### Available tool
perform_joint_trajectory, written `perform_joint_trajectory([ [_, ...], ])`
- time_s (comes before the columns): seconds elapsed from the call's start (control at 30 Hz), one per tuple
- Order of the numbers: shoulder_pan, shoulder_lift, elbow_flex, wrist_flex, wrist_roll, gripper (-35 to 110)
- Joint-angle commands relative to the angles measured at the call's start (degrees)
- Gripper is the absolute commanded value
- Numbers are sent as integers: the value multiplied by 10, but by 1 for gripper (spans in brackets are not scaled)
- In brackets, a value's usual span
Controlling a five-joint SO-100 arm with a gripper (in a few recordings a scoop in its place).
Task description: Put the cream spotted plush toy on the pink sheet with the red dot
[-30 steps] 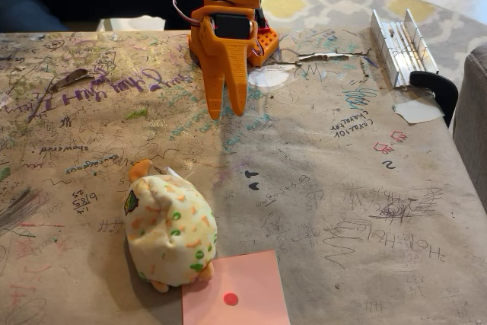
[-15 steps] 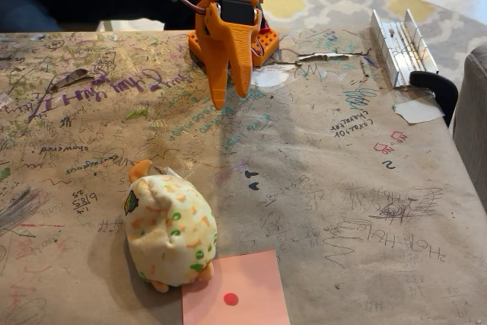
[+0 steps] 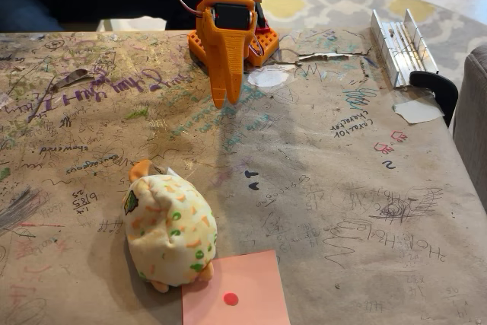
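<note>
- Table [image 3: 365,188] covered in brown paper full of pen scribbles and handwriting takes up most of the fixed view, with a tiled floor and a patterned rug behind its far edge.
- Orange arm stands at the far side of the table, its base on the paper, with the tool [image 3: 225,99] pointing down toward the surface; the two fingers sit together with no gap showing between the tips, and nothing is held.
- Cream spotted plush toy [image 3: 169,232] lies on the table near the front edge, well apart from the tool, orange ear up at its far end and orange feet at its near end.
- Pink sheet with the red dot [image 3: 236,291] lies flat at the bottom edge of the view, just right of the toy; the toy's lower right side touches or slightly overlaps the sheet's left corner, while most of the toy rests on bare paper.
- Metal hinge-like strip [image 3: 402,43] lies at the far right of the table.
- White torn paper scrap [image 3: 418,110] sits near the right edge, below that strip.
</note>
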Motion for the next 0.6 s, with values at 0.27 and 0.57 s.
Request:
perform_joint_trajectory([
  [0.27,-12,4,-30,10,47,24],
  [0.57,2,4,-31,8,60,21],
])
